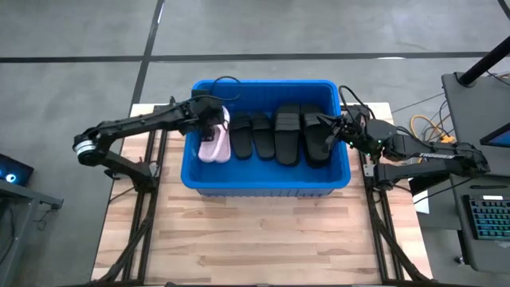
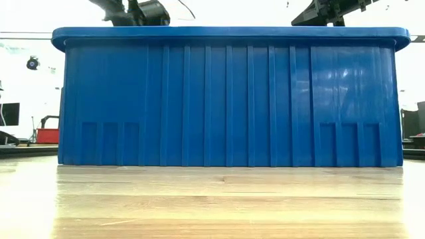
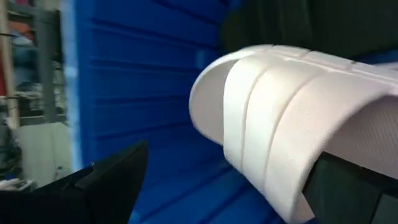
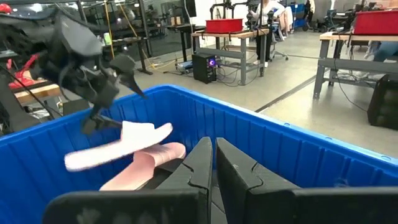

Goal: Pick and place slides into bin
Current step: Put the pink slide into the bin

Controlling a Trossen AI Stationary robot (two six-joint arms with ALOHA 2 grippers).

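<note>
Release step: the left gripper (image 1: 213,126), jaws spread, lets a pink slide (image 4: 118,144) drop at the bin's (image 1: 267,185) left end; next, lift clear. The right gripper (image 1: 333,130) waits closed, empty.

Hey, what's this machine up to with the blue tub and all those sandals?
It is loading slides into the bin. The left gripper is over the bin's left end, fingers spread around a pale pink slide that sits tilted above another pink slide. Four black slides already lie in a row inside. The right gripper, shut and empty, waits at the bin's right end.
</note>
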